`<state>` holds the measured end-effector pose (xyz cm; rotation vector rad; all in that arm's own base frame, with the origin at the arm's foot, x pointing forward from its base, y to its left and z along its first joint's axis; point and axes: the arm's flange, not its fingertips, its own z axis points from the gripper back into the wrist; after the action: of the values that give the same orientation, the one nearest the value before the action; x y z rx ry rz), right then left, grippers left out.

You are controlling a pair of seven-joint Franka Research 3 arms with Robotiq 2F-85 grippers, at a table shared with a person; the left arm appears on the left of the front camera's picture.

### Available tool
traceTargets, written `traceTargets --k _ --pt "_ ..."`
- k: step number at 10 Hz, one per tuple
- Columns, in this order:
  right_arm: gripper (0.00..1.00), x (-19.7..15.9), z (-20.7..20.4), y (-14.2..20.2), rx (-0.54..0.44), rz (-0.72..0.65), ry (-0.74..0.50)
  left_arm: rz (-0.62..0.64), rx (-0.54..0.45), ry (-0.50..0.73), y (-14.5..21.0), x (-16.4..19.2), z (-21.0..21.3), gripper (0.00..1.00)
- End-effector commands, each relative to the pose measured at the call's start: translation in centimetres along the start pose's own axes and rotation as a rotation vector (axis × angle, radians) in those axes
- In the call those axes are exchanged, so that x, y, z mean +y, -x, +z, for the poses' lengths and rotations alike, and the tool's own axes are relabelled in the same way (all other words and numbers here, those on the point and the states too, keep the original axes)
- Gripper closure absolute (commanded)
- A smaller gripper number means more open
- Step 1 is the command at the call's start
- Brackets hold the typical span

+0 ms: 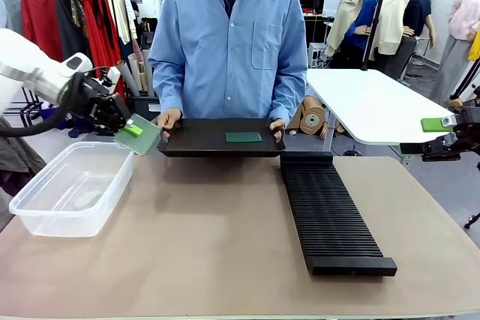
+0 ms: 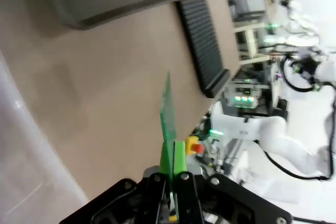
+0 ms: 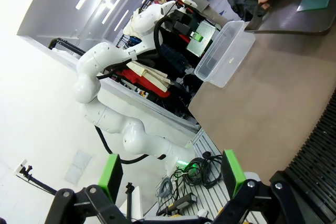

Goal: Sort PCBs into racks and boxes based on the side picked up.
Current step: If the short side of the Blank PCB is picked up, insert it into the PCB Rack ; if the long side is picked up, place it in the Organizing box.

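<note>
The left gripper (image 1: 133,130) is clamped tight on a PCB (image 1: 147,140), holding it tilted over the far corner of the clear tub (image 1: 45,215), while the right gripper (image 3: 170,174) hangs empty, jaws spread wide, right of the black slotted rack (image 1: 330,215), and another PCB (image 1: 244,137) lies on the person's black tray (image 1: 199,140).

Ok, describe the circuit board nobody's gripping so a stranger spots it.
Look across the table to the shallow black tray the person holds. The PCB lies flat on it, right of middle. The other board is tilted, pinched in the left gripper.
</note>
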<state>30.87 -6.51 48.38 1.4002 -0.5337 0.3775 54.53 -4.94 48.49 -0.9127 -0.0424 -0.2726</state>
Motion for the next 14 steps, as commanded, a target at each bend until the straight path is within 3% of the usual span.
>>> traceTargets --k 1,4,6,14 --pt "0.0 0.2 0.1 -0.4 0.005 0.011 -0.004 0.053 -0.014 -0.174 1.4 -0.6 0.8 1.0" --pt "0.0 0.2 0.1 -0.4 0.005 0.011 -0.004 0.126 0.016 -0.483 3.3 0.2 2.3 1.0" --pt "0.0 0.2 0.1 -0.4 0.005 0.011 -0.004 0.142 0.025 -0.615 3.6 1.2 2.4 1.0" --pt "0.0 0.2 0.1 -0.4 0.005 0.011 -0.004 0.106 0.02 -0.656 1.8 6.7 1.3 1.0"
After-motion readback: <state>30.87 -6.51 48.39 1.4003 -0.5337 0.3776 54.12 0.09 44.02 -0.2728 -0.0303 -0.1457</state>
